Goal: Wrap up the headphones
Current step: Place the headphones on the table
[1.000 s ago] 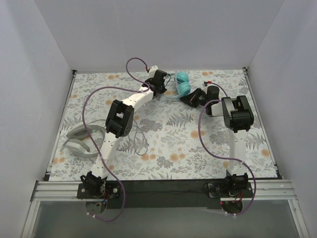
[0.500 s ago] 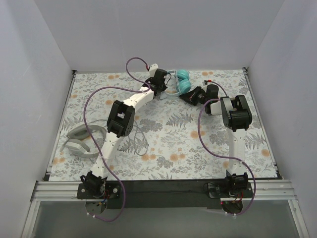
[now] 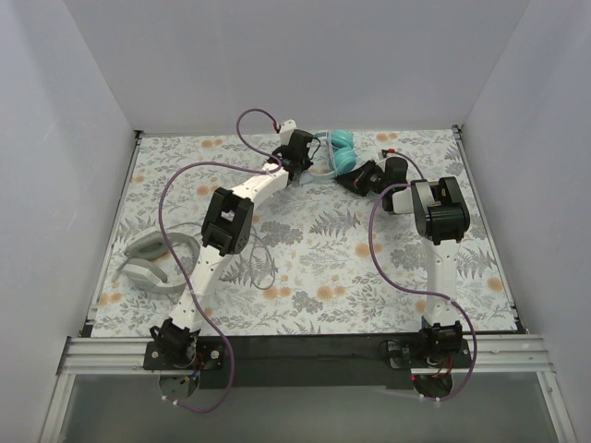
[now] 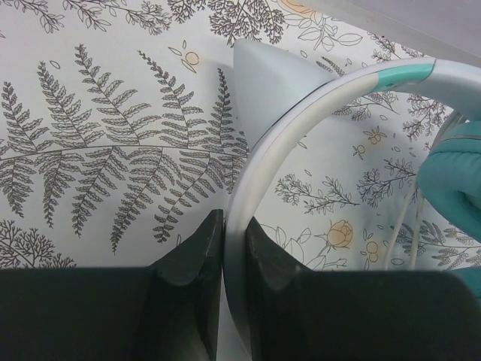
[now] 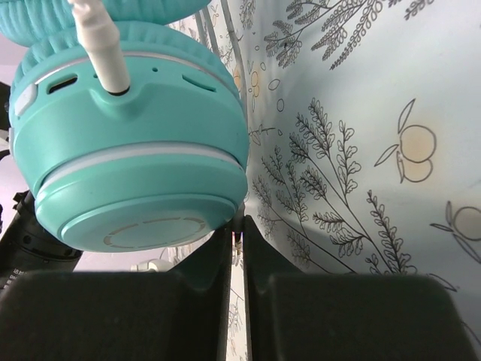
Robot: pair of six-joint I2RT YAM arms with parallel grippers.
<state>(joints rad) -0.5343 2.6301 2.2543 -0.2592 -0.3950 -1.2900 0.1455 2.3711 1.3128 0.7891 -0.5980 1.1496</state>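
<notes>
Left tool (image 4: pixel 234 233) clamps headband (image 4: pixel 301 120), right tool (image 5: pixel 237 235) pinched shut under teal ear cup (image 5: pixel 135 173); holding stage, cord (image 5: pixel 98 37) winding likely next.

Place: a robot test cell of the laboratory kind, not a home or shop.

Evidence:
- Plain white panels at the left (image 3: pixel 65 138), back (image 3: pixel 295 65) and right (image 3: pixel 536 138), boxing in my work surface.
- Table (image 3: pixel 323 268) covered by a printed sheet of grey ferns and orange flowers.
- Aluminium rail (image 3: pixel 102 355) along the near edge.
- A dark plate (image 3: pixel 305 349) carries my left arm base (image 3: pixel 175 341) and right arm base (image 3: pixel 436 341) side by side.
- Purple cables (image 3: pixel 372 235) run exposed along both my arms.
</notes>
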